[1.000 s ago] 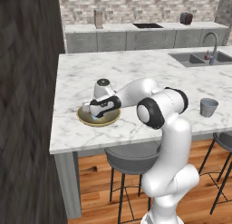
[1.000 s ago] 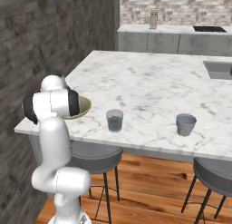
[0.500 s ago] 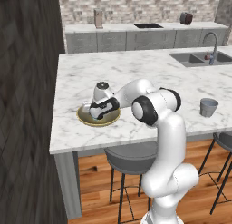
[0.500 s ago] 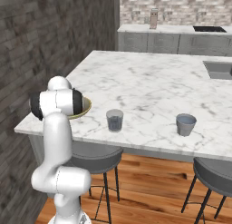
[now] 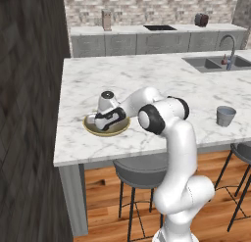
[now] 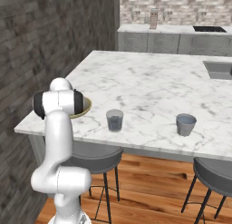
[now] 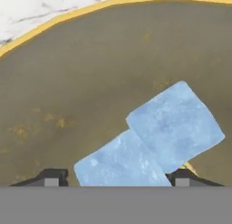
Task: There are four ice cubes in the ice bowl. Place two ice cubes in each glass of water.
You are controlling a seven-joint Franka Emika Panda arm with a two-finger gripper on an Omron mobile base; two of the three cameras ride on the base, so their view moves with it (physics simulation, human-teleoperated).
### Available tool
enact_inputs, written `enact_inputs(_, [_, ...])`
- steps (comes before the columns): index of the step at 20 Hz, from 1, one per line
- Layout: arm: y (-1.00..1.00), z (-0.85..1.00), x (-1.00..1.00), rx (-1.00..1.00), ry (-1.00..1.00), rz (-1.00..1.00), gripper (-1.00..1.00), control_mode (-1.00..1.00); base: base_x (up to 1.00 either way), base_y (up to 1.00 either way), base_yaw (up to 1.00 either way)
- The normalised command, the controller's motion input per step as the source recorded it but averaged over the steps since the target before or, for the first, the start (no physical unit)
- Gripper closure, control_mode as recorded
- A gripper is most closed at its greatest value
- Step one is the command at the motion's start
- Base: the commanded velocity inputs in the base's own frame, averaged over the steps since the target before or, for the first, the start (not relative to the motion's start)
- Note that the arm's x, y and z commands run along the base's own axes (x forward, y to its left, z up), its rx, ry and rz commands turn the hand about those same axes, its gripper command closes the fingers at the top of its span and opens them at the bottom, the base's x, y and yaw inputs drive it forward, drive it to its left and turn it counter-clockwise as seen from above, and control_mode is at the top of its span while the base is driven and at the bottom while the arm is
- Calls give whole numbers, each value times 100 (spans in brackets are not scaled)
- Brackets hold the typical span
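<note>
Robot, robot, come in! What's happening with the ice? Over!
Gripper down in ice bowl, jaws either side of an ice cube. Second cube touching it. Grip unconfirmed. Nothing blocking.

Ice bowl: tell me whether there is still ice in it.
Not empty. In the hand view two ice cubes lie touching on the brassy floor of the ice bowl; any others cannot be told.

Inside the wide olive-gold brassy bowl (image 7: 90, 60), two pale blue translucent ice cubes (image 7: 149, 141) are lying touching each other between the dark fingertips (image 7: 52, 177), while the bowl floor beyond them is lying bare up to the yellowish rim. On the white marble island counter (image 6: 149, 87), two grey-blue translucent tumblers (image 6: 114, 120) (image 6: 186, 124) are standing well apart near the front edge, with open marble lying between them and behind them. The white robot arm (image 5: 157, 113) is reaching across the counter over the bowl.
</note>
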Motion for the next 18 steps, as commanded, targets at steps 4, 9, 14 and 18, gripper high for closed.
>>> enact_inputs(4, [0,0,0,0,0,0,100,-100,0,0,0])
enact_inputs(9, [-9,52,-48,4,-6,-4,100,-100,0,0,0])
enact_inputs(14, [-61,100,-99,8,-9,-11,100,-100,0,0,0])
enact_inputs(18, [-80,100,-100,6,0,-22,100,-100,0,0,0])
